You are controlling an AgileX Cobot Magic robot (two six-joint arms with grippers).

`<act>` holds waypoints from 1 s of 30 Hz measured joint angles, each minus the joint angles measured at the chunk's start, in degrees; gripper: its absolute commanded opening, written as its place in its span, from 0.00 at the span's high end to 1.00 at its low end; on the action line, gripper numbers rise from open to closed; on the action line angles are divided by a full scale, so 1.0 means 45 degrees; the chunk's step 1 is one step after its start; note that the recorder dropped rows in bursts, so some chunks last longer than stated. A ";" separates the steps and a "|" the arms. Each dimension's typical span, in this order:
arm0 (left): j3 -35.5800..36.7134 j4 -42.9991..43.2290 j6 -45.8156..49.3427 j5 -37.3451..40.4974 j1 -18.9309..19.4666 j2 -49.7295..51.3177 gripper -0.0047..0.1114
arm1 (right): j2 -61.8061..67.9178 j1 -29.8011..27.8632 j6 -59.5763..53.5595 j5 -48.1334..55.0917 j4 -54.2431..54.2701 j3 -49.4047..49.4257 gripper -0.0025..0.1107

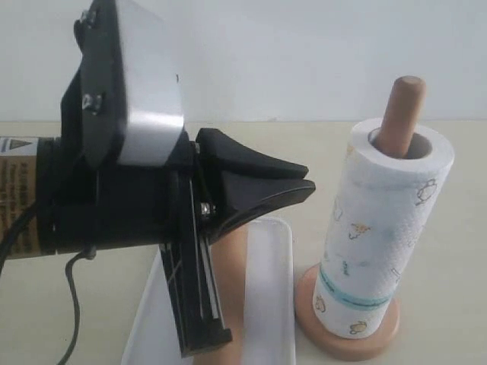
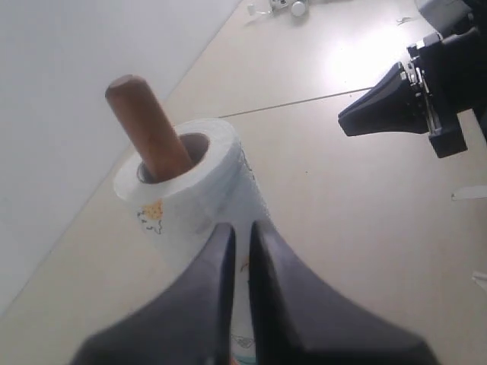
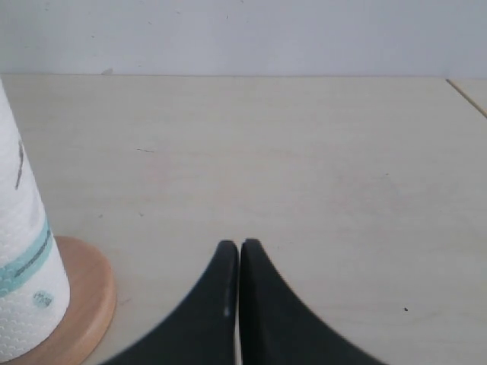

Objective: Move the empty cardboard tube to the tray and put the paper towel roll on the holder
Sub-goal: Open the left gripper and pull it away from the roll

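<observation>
The paper towel roll (image 1: 380, 228) stands upright on the holder (image 1: 403, 114), whose pole comes out through the roll's core; the round base (image 1: 358, 346) shows under it. In the white tray (image 1: 270, 304) lies the brown cardboard tube (image 1: 232, 255), partly hidden by my left gripper (image 1: 304, 182). That gripper hovers left of the roll, shut and holding nothing. In the left wrist view its tips (image 2: 242, 226) point at the roll (image 2: 205, 190) and pole (image 2: 144, 129). My right gripper (image 3: 239, 243) is shut and empty, low over the table beside the roll (image 3: 19, 251) and base (image 3: 87, 296).
The right gripper (image 2: 346, 122) appears in the left wrist view past the roll. Small objects (image 2: 285, 7) lie at the table's far edge. A white wall runs behind the light wooden table (image 3: 304, 152).
</observation>
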 measured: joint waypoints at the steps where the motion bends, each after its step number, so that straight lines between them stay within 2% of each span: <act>1: 0.0000 0.0000 0.0000 0.0000 0.0000 0.0000 0.91 | 0.0000 0.0000 0.0000 0.0000 0.0000 0.0000 0.98; 30: 0.0000 0.0080 0.0251 0.0026 0.0000 -0.0050 0.91 | 0.0000 0.0000 0.0000 0.0000 0.0000 0.0000 0.98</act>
